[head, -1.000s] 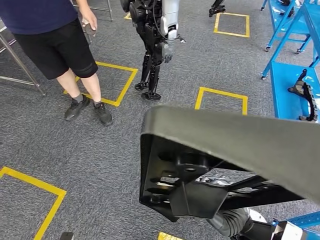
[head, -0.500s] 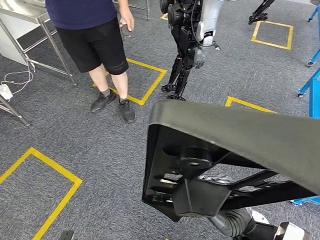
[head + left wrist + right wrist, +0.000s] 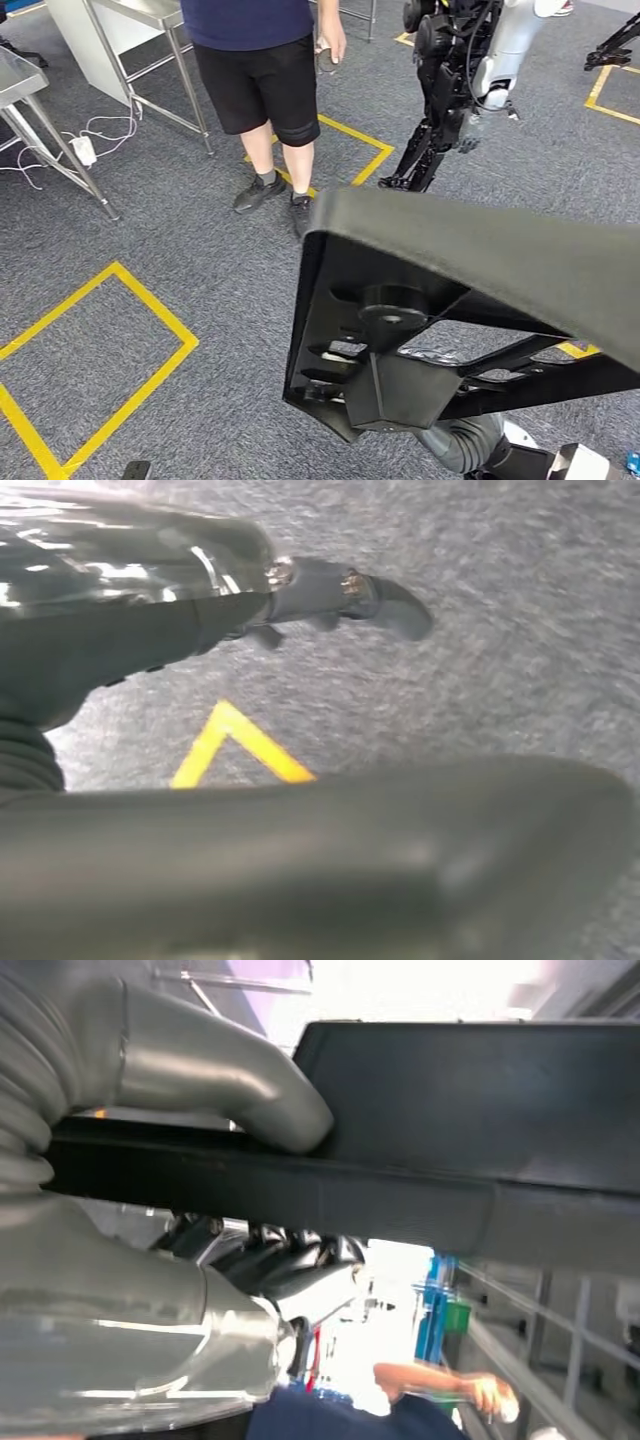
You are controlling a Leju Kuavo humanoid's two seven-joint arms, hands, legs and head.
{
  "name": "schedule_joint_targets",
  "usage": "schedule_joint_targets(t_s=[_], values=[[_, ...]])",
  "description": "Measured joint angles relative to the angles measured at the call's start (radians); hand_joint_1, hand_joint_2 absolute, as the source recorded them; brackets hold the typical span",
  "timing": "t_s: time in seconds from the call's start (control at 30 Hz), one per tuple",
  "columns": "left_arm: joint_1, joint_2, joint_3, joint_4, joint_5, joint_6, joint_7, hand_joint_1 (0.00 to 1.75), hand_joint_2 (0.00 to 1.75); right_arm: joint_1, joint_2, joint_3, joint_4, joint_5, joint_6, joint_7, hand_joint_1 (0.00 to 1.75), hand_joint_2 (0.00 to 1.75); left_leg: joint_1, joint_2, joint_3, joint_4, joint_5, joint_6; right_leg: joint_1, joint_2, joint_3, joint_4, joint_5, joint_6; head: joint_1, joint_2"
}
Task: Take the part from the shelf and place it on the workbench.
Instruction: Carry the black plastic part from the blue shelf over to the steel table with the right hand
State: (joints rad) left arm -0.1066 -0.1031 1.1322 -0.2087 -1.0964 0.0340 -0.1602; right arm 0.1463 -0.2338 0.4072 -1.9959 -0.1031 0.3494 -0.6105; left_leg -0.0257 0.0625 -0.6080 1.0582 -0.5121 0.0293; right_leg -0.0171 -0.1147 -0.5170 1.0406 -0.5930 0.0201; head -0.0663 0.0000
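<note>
The part [image 3: 468, 300] is a large black plastic frame with a curved top and ribbed underside, carried low at the right in the head view. My right hand [image 3: 143, 1290] grips it: the grey thumb [image 3: 226, 1085] lies over the part's dark bar [image 3: 392, 1200] and the fingers wrap beneath. In the head view the part hides that hand, and its grey ribbed wrist [image 3: 462, 442] shows below. My left hand [image 3: 226, 610] is at the part, with fingers stretched out over the grey carpet.
A person [image 3: 264, 70] in black shorts stands ahead. Another robot [image 3: 460, 80] stands at the upper right. Steel tables [image 3: 45, 110] stand at the upper left, with a cable and power strip [image 3: 83, 150] on the floor. Yellow tape squares [image 3: 113, 350] mark the carpet.
The whole view has swung to the left, so the person, the other robot and the floor marks slide right and steel tables come into sight. The part stays held in the same place.
</note>
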Motion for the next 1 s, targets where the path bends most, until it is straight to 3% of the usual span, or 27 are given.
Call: schedule_joint_targets(t_s=[0.03,0.1,0.17,0.2,0.23,0.27,0.3,0.37,0.43,0.47,0.5,0.57,0.63,0.7,0.73,0.77,0.83,0.9,0.97,1.0], values=[[0.002,0.0,0.0,0.0,0.0,0.0,0.0,0.0,1.75,-0.001,0.0,0.0,0.0,0.0,0.0,0.0,1.75,1.75,0.002,-0.01,0.004,-0.006,0.001,0.005,-0.001,0.008,0.005,0.003,-0.006,0.004,0.0,0.0],[0.0,0.001,0.0,0.0,0.0,0.0,0.0,0.0,1.75,-0.002,0.001,-0.001,-0.002,0.0,0.0,0.0,1.75,1.75,0.011,-0.03,0.015,-0.018,0.004,0.015,-0.003,0.056,-0.011,0.054,-0.041,0.009,0.001,0.0],[-0.005,0.0,0.0,0.0,0.0,0.0,0.0,0.0,1.75,0.0,0.0,-0.001,-0.003,0.0,0.0,0.0,1.75,1.75,0.014,-0.052,0.017,-0.019,0.003,0.021,-0.003,0.1,-0.075,0.174,-0.095,0.01,0.002,0.0],[-0.006,0.0,0.0,0.0,0.0,0.0,0.0,0.0,1.75,0.003,0.0,-0.002,-0.003,0.0,0.0,0.0,1.75,1.75,0.014,-0.065,0.018,-0.019,0.003,0.022,-0.003,0.106,-0.111,0.231,-0.112,0.012,0.002,0.0],[-0.005,0.0,0.0,0.0,0.0,0.0,0.0,0.0,1.75,0.004,0.0,-0.002,-0.003,0.0,0.0,0.0,1.75,1.75,0.014,-0.078,0.019,-0.019,0.002,0.022,-0.003,0.108,-0.136,0.263,-0.111,0.013,0.002,0.0],[-0.004,-0.001,0.0,0.0,0.0,0.0,0.0,0.0,1.75,0.005,0.0,-0.002,-0.003,0.0,0.0,0.0,1.75,1.75,0.015,-0.092,0.022,-0.019,0.0,0.021,-0.003,0.11,-0.144,0.258,-0.088,0.014,0.002,0.0],[-0.003,-0.001,0.0,0.0,0.0,0.0,0.0,0.0,1.75,0.005,0.0,-0.003,-0.003,0.0,0.0,0.0,1.75,1.75,0.016,-0.106,0.026,-0.019,-0.002,0.02,-0.004,0.114,-0.132,0.213,-0.047,0.015,0.002,0.0],[-0.003,-0.001,0.0,0.0,0.0,0.0,0.0,0.0,1.75,0.006,0.0,-0.003,-0.002,0.0,0.0,0.0,1.75,1.75,0.018,-0.133,0.032,-0.016,-0.009,0.012,-0.007,0.155,-0.086,0.081,0.032,0.015,0.002,0.0],[-0.004,-0.001,0.0,0.0,0.0,0.0,0.0,0.0,1.75,0.007,0.0,-0.003,-0.002,0.0,0.0,0.001,1.75,1.75,0.02,-0.156,0.028,-0.013,-0.012,0.003,-0.009,0.194,-0.061,0.013,0.055,0.01,0.002,0.0],[-0.003,-0.001,0.0,0.0,0.0,0.0,0.0,0.0,1.75,0.007,0.0,-0.003,-0.003,0.0,0.0,0.001,1.75,1.75,0.021,-0.166,0.024,-0.012,-0.011,-0.002,-0.008,0.196,-0.06,0.009,0.051,0.005,0.001,0.0],[-0.001,-0.001,0.0,0.0,0.0,0.0,0.0,0.0,1.75,0.006,0.001,-0.003,-0.003,0.0,0.0,0.001,1.75,1.75,0.024,-0.176,0.022,-0.013,-0.011,-0.008,-0.008,0.186,-0.058,0.007,0.05,-0.001,0.001,0.0],[0.002,-0.001,0.0,0.0,0.0,0.0,0.0,0.0,1.75,0.004,0.002,-0.003,-0.003,0.0,0.0,0.001,1.75,1.75,0.023,-0.159,0.015,0.002,-0.023,-0.018,-0.01,0.162,-0.051,0.002,0.049,-0.014,0.0,0.0],[-0.002,-0.003,0.0,0.0,0.0,0.0,0.0,0.0,1.75,0.005,0.003,-0.004,-0.004,0.0,0.0,0.001,1.75,1.75,0.023,-0.109,-0.024,0.082,-0.066,-0.029,-0.012,0.132,-0.043,-0.001,0.044,-0.023,0.0,0.0],[-0.004,-0.003,0.0,0.0,0.0,0.0,0.0,0.0,1.75,0.006,0.003,-0.004,-0.005,0.0,0.0,0.001,1.75,1.75,0.028,-0.081,-0.09,0.207,-0.115,-0.038,-0.011,0.104,-0.037,-0.001,0.036,-0.027,-0.001,0.0],[-0.003,-0.003,0.0,0.0,0.0,0.0,0.0,0.0,1.75,0.007,0.003,-0.003,-0.005,0.0,0.0,0.001,1.75,1.75,0.031,-0.077,-0.112,0.248,-0.122,-0.04,-0.011,0.091,-0.033,-0.001,0.032,-0.026,0.0,0.0],[-0.002,-0.003,0.0,0.0,0.0,0.0,0.0,0.0,1.75,0.007,0.003,-0.003,-0.005,0.0,0.0,0.001,1.75,1.75,0.032,-0.074,-0.117,0.252,-0.109,-0.041,-0.011,0.078,-0.027,-0.001,0.027,-0.025,0.0,0.0],[0.001,-0.003,0.0,0.0,0.0,0.0,0.0,0.0,1.75,0.006,0.003,-0.003,-0.005,0.0,0.0,0.001,1.75,1.75,0.033,-0.059,-0.074,0.154,-0.039,-0.038,-0.011,0.056,-0.011,-0.001,0.016,-0.021,0.0,0.0],[0.0,-0.003,0.0,0.0,0.0,0.0,0.0,0.0,1.75,0.006,0.003,-0.003,-0.005,0.0,0.0,0.001,1.75,1.75,0.024,-0.022,-0.021,0.042,0.008,-0.027,-0.008,0.038,0.001,-0.002,0.006,-0.013,0.0,0.0],[-0.001,-0.003,0.0,0.0,0.0,0.0,0.0,0.0,1.75,0.005,0.003,-0.003,-0.005,0.0,0.0,0.001,1.75,1.75,0.013,-0.004,-0.007,0.009,0.004,-0.015,-0.005,0.022,0.006,-0.004,-0.001,-0.003,0.0,0.0],[0.0,-0.003,0.0,0.0,0.0,0.0,0.0,0.0,1.75,0.005,0.004,-0.003,-0.005,0.0,0.0,0.0,1.75,1.75,0.011,-0.011,-0.007,0.004,0.002,-0.009,-0.004,0.013,0.01,-0.007,-0.003,0.002,0.0,0.0]])
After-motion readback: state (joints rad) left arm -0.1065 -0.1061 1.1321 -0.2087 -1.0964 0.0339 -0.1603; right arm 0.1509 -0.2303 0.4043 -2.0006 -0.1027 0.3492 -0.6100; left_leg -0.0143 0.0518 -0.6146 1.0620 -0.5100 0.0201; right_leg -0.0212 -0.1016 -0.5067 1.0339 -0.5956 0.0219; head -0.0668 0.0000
